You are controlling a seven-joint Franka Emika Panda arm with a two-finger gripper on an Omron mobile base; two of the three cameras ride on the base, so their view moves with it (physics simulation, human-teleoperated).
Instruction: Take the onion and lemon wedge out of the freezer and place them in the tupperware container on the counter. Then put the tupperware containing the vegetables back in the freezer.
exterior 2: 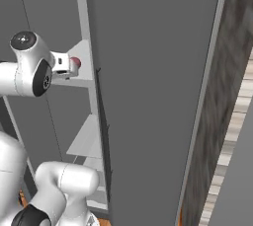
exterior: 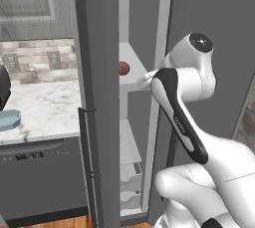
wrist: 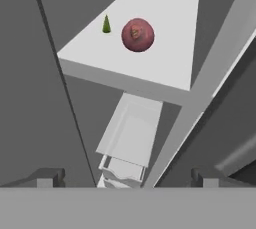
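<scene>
The freezer [exterior: 99,97] is tall and dark grey, and its narrow door stands open with a long dark handle [exterior: 88,167] down its edge. Inside there is a white shelf [wrist: 165,48], and under it are white drawers [wrist: 127,138]. The onion [wrist: 138,35] is a small round dark red ball, and it sits on that white shelf near the middle. In the left base view the onion [exterior: 124,67] peeks out past the door edge. The lemon wedge [wrist: 106,24] is a tiny yellow-green pointy bit standing on the same shelf, just beside the onion but not touching it. The white robot arm [exterior: 184,107] reaches up toward the open freezer, with its hand near the edge of the shelf. In the hand view the two dark fingers [wrist: 47,177] show at the bottom, set wide apart with nothing between them, and they are not touching the onion or the lemon wedge. The counter [exterior: 45,110] is white marble with grey lines, to the left of the freezer. The tupperware container [exterior: 9,120] is a flat pale blue tray, and it sits on the counter at the far left edge of the left base view.
</scene>
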